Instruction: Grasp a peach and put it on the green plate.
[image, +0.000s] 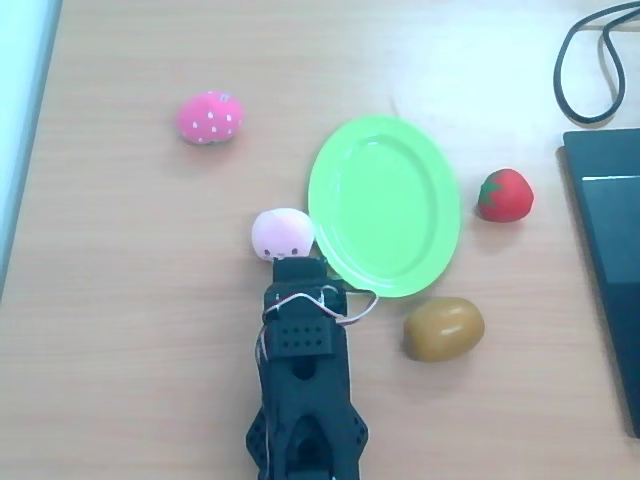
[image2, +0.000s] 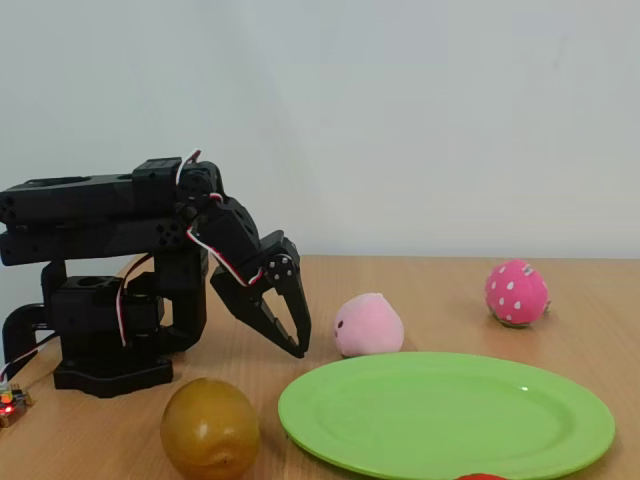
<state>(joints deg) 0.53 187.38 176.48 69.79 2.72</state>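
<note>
Small pale pink, soft round toy peach (image: 282, 233) (image2: 368, 325) resting on the light wooden surface (image: 130, 280), just beside the bright lime-green oval plastic plate (image: 385, 205) (image2: 450, 412) at its left rim in the overhead view. Black two-finger gripper (image: 298, 268) (image2: 292, 335) just short of the peach, fingertips angled down near the surface, apart from the peach, holding nothing; it is fully shut. Brown kiwi-like oval (image: 444, 328) near the plate's lower right rim.
</note>
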